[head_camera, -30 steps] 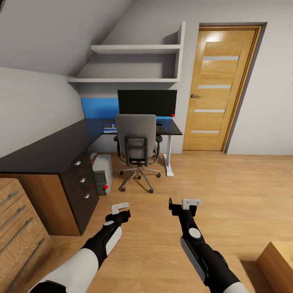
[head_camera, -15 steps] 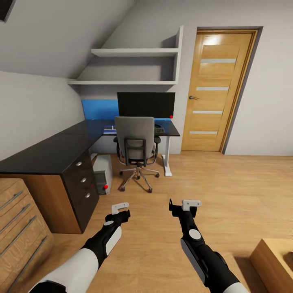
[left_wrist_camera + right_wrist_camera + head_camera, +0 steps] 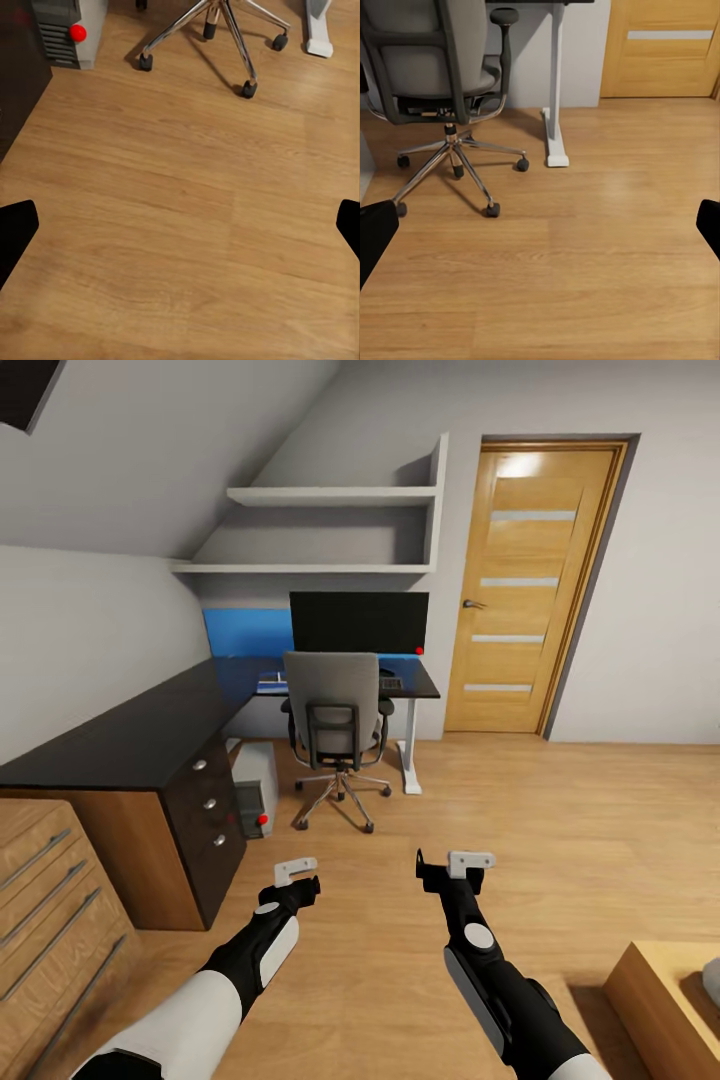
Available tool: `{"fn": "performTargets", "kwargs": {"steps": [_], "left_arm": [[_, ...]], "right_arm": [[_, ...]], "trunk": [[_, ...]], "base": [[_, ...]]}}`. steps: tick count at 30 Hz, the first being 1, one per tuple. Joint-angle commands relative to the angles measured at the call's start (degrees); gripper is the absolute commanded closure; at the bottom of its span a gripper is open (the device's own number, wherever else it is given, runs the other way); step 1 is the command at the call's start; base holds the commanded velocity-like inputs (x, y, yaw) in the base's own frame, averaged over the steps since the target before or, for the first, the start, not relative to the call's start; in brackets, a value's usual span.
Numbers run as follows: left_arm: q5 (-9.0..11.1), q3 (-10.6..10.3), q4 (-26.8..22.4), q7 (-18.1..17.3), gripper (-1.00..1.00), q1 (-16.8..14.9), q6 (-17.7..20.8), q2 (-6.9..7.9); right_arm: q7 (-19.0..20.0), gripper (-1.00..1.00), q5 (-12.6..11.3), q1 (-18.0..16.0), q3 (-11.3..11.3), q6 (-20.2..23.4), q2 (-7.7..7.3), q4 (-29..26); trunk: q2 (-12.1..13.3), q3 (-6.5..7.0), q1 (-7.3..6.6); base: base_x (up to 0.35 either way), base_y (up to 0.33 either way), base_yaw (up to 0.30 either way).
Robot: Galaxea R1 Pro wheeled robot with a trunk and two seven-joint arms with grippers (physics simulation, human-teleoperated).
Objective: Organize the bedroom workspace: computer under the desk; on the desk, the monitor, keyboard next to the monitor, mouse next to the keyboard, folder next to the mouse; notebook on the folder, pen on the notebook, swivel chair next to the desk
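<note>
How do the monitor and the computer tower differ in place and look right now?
The monitor stands on the desk, behind the swivel chair; the computer tower sits on the floor under the desk. The monitor is a wide black panel; the tower is an upright grey box. Both carry a small red dot.

I am facing the desk (image 3: 420, 688), a dark top on a white leg. The black monitor (image 3: 358, 622) is standing on it, the grey chair (image 3: 335, 720) is sitting pushed up against it, and the grey computer (image 3: 253, 788) is standing under it.
</note>
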Motion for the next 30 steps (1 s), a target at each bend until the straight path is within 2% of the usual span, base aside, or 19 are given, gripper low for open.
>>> {"fn": "performTargets", "kwargs": {"steps": [1, 7, 10, 12, 15, 16, 20, 21, 22, 23, 25, 27, 28, 30], "left_arm": [[0.42, -0.48, -0.11, 0.50, -1.00, -0.02, 0.23, 0.05], [0.49, -0.54, 1.02, 0.45, -1.00, -0.02, 0.20, 0.15], [0.46, -0.53, 6.42, 0.37, -1.00, -0.02, -0.31, 0.56], [0.48, -0.54, 8.31, 0.39, -1.00, -0.02, -0.40, 1.00], [0.51, -0.56, 12.96, 0.40, -1.00, -0.02, -1.15, 1.83], [0.51, -0.56, 17.49, 0.40, -1.00, -0.02, -3.24, 2.16], [0.51, -0.57, 21.05, 0.46, -1.00, 0.00, -7.77, 2.37], [0.51, -0.57, 21.92, 0.50, -1.00, 0.22, -10.11, 2.42], [0.51, -0.57, 22.47, 0.53, -1.00, 0.94, -12.36, 2.46], [0.48, -0.57, 23.13, 0.57, -1.00, 5.04, -16.93, 2.50], [0.45, -0.57, 23.28, 0.58, -1.00, 8.11, -18.54, 2.54], [0.46, -0.57, 23.34, 0.58, -1.00, 9.99, -19.30, 2.68], [0.43, -0.57, 23.41, 0.60, -1.00, 14.66, -21.05, 3.60], [0.43, -0.57, 23.43, 0.59, -1.00, 16.41, -21.79, 3.97]], "right_arm": [[-0.36, -1.00, -0.56, -0.05, 0.19, -0.13, -0.04, -0.01], [-0.37, -1.00, -0.63, -0.03, 0.05, -0.33, -0.21, 1.07], [-0.44, -1.00, -0.69, -0.03, 0.10, -1.73, -1.09, 4.07], [-0.46, -1.00, -0.68, -0.04, 0.15, -3.06, -1.23, 6.04], [-0.52, -1.00, -0.66, 0.01, 0.22, -7.13, -1.32, 10.75], [-0.53, -1.00, -0.65, 0.37, 0.25, -11.00, -1.32, 14.84], [-0.43, -1.00, -0.65, 1.45, 0.28, -16.93, -1.29, 22.48], [-0.38, -1.00, -0.62, 1.82, 0.29, -20.38, -1.26, 27.21], [-0.30, -1.00, -0.60, 2.06, 0.37, -24.15, -1.25, 31.83], [-0.08, -1.00, -0.57, 2.34, 0.39, -32.33, -1.33, 41.13], [-0.01, -1.00, -0.61, 2.40, 0.37, -35.25, -1.43, 45.35], [0.02, -1.00, -0.62, 2.43, 0.37, -36.39, -1.47, 47.84], [0.05, -1.00, -0.69, 2.46, 0.38, -37.73, -1.27, 53.34], [0.05, -1.00, -0.71, 2.47, 0.37, -37.96, -1.22, 55.09]], "trunk": [[0.39, 0.13, -0.23], [2.79, 1.20, -1.55], [4.00, 1.74, -2.21], [4.80, 2.10, -2.65], [6.00, 2.64, -3.31], [6.40, 2.82, -3.53], [8.01, 3.54, -4.41], [8.41, 3.72, -4.62], [8.81, 3.90, -4.84], [9.21, 4.08, -5.06], [10.01, 4.44, -5.50], [10.82, 4.80, -5.94], [11.22, 4.97, -6.16], [12.02, 5.33, -6.60]], "base": [[-0.003, 0.000, 0.000], [-0.001, 0.000, 0.000], [0.000, 0.000, 0.000], [0.000, 0.000, 0.000], [0.000, 0.000, 0.000], [0.000, 0.000, 0.000], [0.000, 0.000, 0.000], [0.000, 0.000, 0.000], [0.000, 0.000, 0.000], [0.000, 0.000, 0.000], [0.000, 0.000, 0.000], [0.000, 0.000, 0.000], [0.000, 0.000, 0.000], [0.000, 0.000, 0.000]]}}
